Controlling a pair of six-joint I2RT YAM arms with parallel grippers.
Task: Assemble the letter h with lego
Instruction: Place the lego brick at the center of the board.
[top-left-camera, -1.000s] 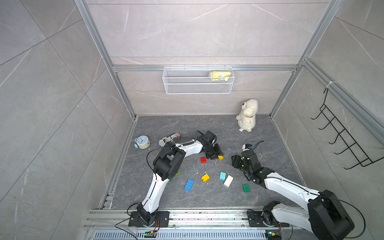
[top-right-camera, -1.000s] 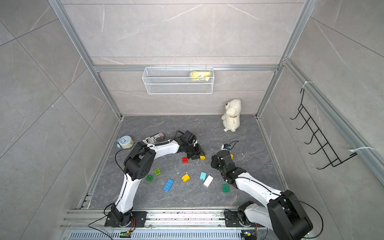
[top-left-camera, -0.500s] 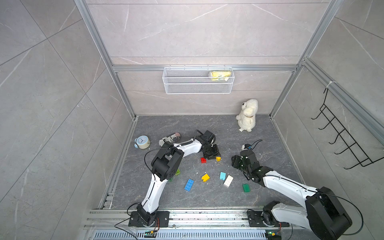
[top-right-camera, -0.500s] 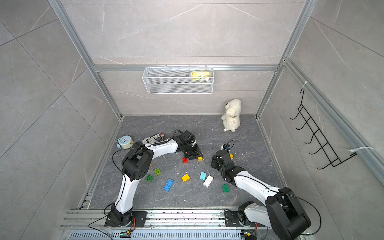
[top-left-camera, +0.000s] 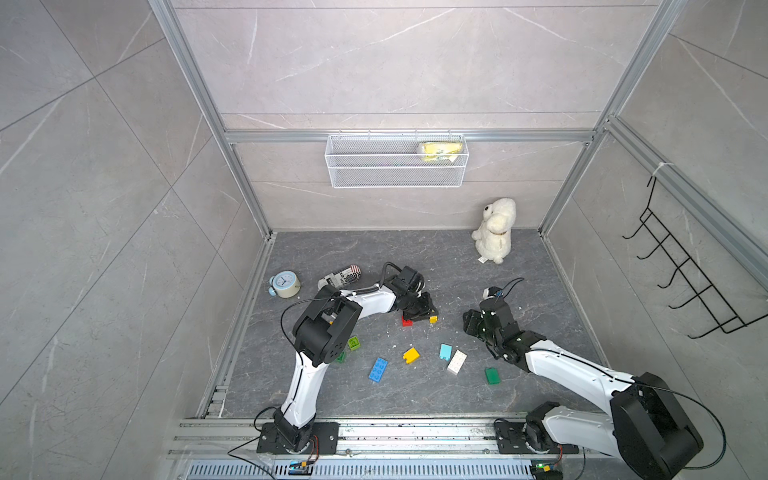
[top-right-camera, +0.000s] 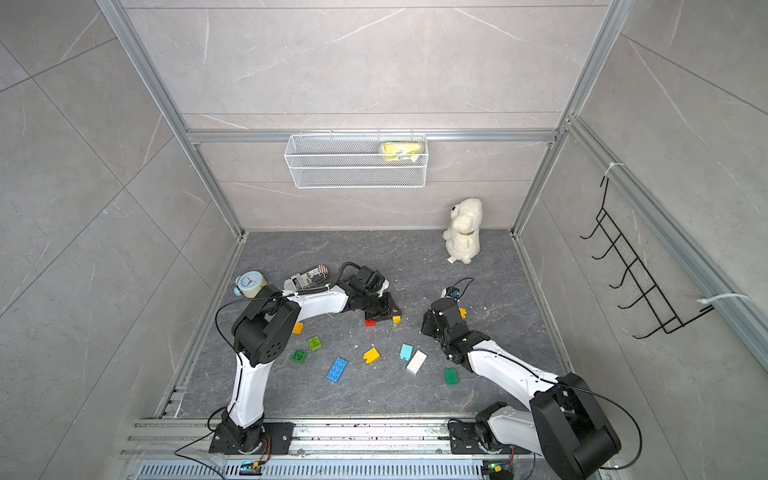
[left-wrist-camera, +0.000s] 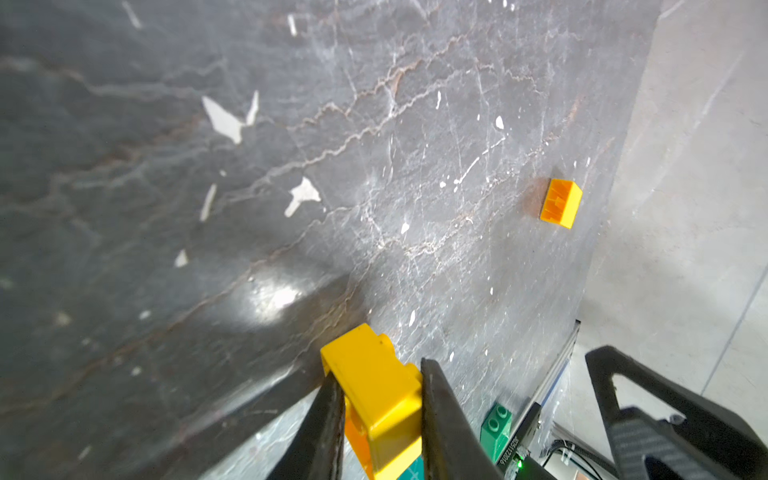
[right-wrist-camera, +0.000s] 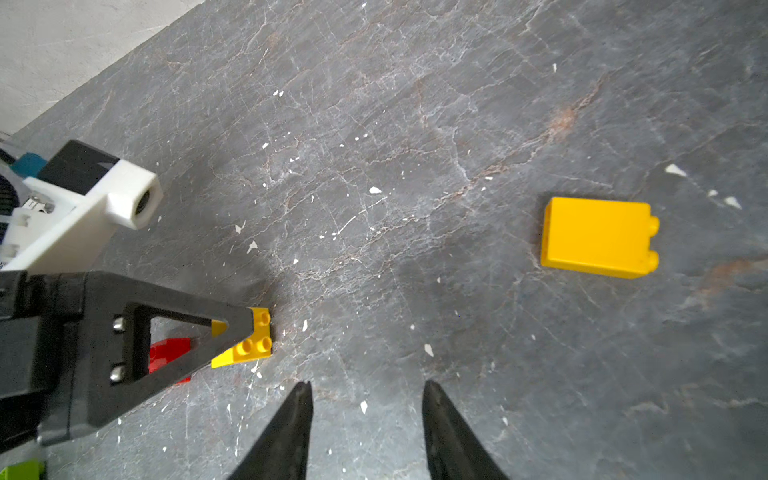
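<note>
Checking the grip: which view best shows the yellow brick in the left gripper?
Left wrist view: the yellow brick is large, clamped in the left gripper. The right wrist view shows its studs, partly hidden; both top views show a speck.

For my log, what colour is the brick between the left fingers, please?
Yellow brick, clearest in the left wrist view.

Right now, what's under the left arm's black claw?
A small yellow studded plastic brick, gripped by the left claw. A red plastic brick sits beside it, largely covered by the claw; whether they touch is hidden.
</note>
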